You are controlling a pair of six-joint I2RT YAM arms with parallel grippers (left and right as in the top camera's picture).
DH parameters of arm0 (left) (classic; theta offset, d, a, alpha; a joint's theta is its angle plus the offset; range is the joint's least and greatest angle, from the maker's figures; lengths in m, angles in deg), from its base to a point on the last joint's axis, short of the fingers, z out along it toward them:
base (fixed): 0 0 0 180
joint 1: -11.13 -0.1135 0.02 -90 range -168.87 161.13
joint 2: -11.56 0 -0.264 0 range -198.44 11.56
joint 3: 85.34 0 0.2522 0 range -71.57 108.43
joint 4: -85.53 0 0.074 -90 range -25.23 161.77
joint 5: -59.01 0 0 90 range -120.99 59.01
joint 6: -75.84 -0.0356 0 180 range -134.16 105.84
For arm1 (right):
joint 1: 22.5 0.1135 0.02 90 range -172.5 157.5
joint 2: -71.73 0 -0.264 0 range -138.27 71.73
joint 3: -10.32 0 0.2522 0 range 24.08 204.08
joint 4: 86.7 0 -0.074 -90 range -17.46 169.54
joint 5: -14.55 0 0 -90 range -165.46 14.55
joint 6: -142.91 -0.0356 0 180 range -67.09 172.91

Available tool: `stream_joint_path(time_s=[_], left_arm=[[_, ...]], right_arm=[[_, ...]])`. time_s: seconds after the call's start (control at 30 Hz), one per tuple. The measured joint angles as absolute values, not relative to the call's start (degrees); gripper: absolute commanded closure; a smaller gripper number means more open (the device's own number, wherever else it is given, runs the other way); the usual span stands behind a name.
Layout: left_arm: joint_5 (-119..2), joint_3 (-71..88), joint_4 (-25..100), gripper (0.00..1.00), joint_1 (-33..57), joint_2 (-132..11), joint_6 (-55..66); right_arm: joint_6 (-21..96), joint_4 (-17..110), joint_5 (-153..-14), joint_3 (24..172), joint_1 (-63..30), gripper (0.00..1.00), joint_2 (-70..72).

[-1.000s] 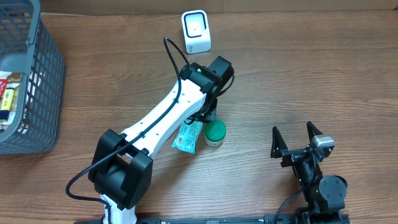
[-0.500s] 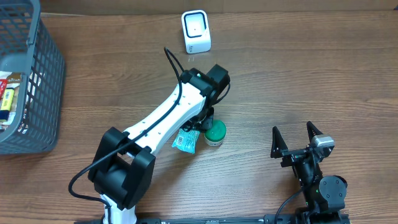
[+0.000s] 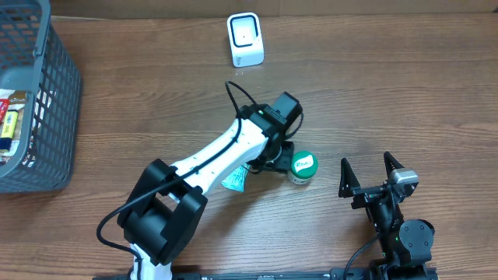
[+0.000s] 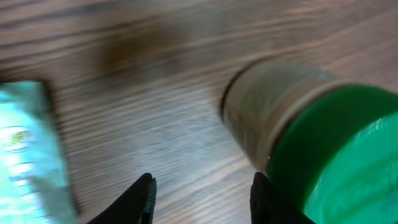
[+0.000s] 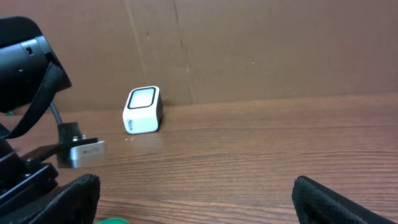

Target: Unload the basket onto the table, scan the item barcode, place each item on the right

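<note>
- Reaching over the middle of the counter (image 3: 389,93) in the overhead view, the left arm (image 3: 226,148) carries the left tool (image 3: 274,159) low, mostly hidden under its own wrist.
- The jar (image 3: 302,166), green-lidded, lies just beside that tool on the side toward the right edge. A teal packet (image 3: 235,181) pokes out from under the arm on the other side.
- The white scanner (image 3: 246,39) stands near the far edge and a grey basket (image 3: 54,117) fills the far-left corner. The right tool (image 3: 372,177) sits by the near edge, spread wide with nothing in it.
- The left wrist view is blurred. The fingertips (image 4: 144,193) stand part-way apart with bare wood between them, gripping nothing. The jar lies outside the gap, against the right-hand finger; whether they touch I cannot tell. The packet is off to the left.
- The right wrist view shows widely parted fingers, the scanner ahead and a sliver of the jar's green lid at the bottom.
</note>
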State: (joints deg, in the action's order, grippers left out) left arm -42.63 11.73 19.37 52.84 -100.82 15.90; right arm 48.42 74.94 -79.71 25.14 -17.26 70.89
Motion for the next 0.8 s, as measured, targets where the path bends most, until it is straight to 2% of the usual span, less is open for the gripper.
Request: stream_joint_path(time_s=[0.07,0.2,0.43,0.63,0.8], left_arm=[[-42.8,11.78,18.78,0.64,53.28,-100.82,15.88],[-40.75,15.1,9.4,0.67,51.44,-101.15,14.55],[-29.71,31.97,-7.36,0.69,42.22,-101.41,11.77],[-22.39,34.57,-10.57,0.81,34.0,-101.3,10.9],[-20.77,29.85,-9.61,0.83,28.63,-101.3,10.98]], right_arm=[[48.4,74.94,-79.73,25.14,-17.26,0.0,70.89],[48.4,74.94,-79.71,25.14,-17.26,0.0,70.89],[48.42,74.94,-79.73,25.14,-17.28,0.0,70.89],[48.44,74.94,-79.71,25.14,-17.26,0.0,70.89],[48.42,74.96,-79.71,25.14,-17.28,0.0,70.89]])
